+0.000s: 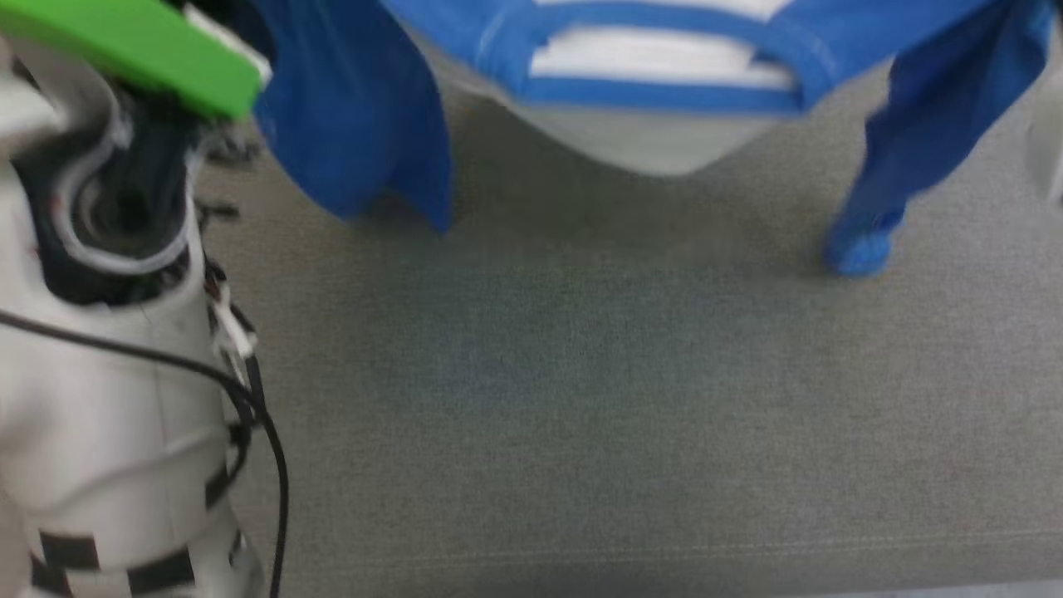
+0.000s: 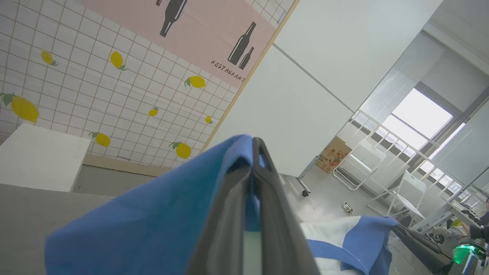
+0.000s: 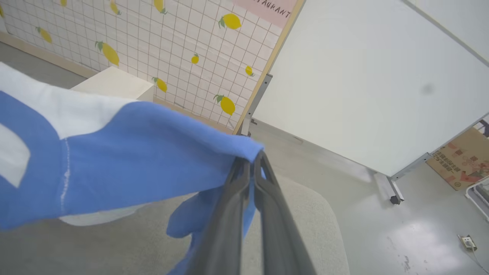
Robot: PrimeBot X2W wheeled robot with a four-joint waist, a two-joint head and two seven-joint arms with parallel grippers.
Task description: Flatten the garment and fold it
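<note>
Left jaws: we see them clamped on blue garment (image 2: 145,225) cloth | right jaws: pinching its blue edge | head view adds: collar sagging between them, sleeves dangling over grey counter (image 1: 581,415) below

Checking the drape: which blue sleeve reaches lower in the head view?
The shirt's right sleeve: narrow, its cuff dips lowest; the left sleeve is wider and ends higher.

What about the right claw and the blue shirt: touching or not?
Touching. The right wrist view shows the right gripper shut on the garment, with blue cloth pinched between its dark fingertips.
</note>
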